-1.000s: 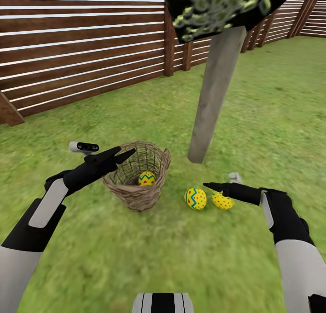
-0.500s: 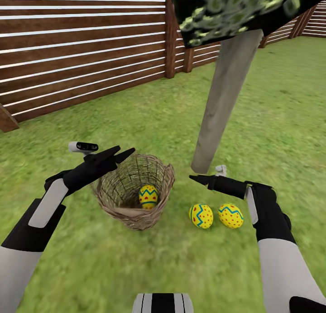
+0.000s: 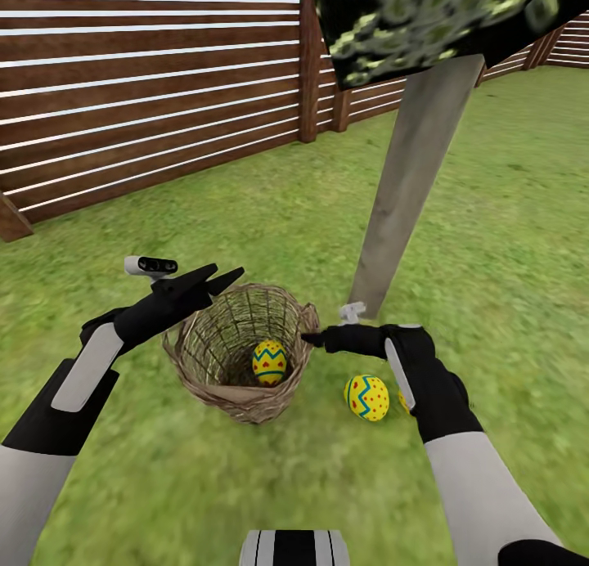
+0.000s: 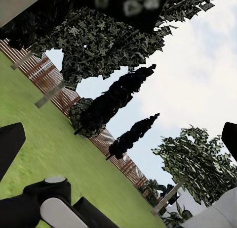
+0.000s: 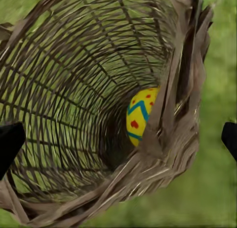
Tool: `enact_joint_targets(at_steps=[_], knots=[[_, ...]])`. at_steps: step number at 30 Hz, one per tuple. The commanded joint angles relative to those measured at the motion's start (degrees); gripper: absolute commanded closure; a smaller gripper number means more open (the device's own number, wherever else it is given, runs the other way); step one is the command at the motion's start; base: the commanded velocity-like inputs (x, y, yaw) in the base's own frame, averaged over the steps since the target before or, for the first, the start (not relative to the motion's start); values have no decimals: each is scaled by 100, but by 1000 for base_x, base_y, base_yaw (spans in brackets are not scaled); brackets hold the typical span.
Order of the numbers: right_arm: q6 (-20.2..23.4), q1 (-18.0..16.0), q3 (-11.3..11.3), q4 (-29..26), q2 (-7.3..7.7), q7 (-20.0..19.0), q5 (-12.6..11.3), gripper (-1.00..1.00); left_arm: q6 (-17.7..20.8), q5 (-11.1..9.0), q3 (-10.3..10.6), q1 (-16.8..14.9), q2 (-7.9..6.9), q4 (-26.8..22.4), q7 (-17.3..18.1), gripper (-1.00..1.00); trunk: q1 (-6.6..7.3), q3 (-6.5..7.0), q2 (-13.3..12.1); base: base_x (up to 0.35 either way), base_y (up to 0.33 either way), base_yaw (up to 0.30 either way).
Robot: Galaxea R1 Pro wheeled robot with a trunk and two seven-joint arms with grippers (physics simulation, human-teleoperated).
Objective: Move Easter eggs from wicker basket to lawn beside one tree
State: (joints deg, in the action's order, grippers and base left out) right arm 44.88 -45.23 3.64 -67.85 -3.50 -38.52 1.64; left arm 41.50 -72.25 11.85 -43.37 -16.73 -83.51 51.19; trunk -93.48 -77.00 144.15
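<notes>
Right gripper (image 3: 311, 337) — fingers spread, empty — hovers at wicker basket (image 3: 214, 386) rim, one egg (image 3: 269, 361) inside.

Lawn (image 3: 507, 222) under wicker basket (image 3: 245, 390), tree (image 3: 405, 181), eggs (image 3: 366, 397).

One egg (image 3: 269, 361) in basket (image 3: 237, 398), two (image 3: 366, 397) on lawn (image 3: 245, 484).
</notes>
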Motion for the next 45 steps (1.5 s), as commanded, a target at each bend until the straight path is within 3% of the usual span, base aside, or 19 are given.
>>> enact_joint_targets(at_steps=[1, 11, 15, 27, 31, 35, 45], knots=[[158, -3, 79, -186, -7, 207, 1, -100, 34, -44, 10, 0, -5, 1, -4, -100, 1, -4, 2, 0, 0, 0], [407, -3, 190, -540, -90, 370, -14, -100, 31, -44, 10, 1, -4, 1, -4, -100, 1, -4, 2, 0, 0, 13], [423, -3, 354, -818, -99, 372, -14, -100, 31, -43, 10, 1, 3, 1, -4, -100, 1, -4, 2, 0, 0, 234], [412, -3, 390, -869, -218, 475, 25, -100, 34, -37, 10, -3, 4, 2, -13, -100, 1, -4, 2, 0, 0, 288], [404, -3, 493, -870, -228, 819, 32, -100, 30, -41, 10, -2, 4, 2, -13, -100, 1, -4, 2, 0, 0, 290], [376, -3, 868, -867, -230, 1420, 22, -100, 32, -40, 10, -2, 4, 4, -13, -100, 1, -4, 2, 79, 43, 261], [372, -3, 976, -857, -223, 2330, 32, -100, 27, -36, 10, -2, 4, 1, -16, -100, 1, -4, 2, 232, 166, 44]])
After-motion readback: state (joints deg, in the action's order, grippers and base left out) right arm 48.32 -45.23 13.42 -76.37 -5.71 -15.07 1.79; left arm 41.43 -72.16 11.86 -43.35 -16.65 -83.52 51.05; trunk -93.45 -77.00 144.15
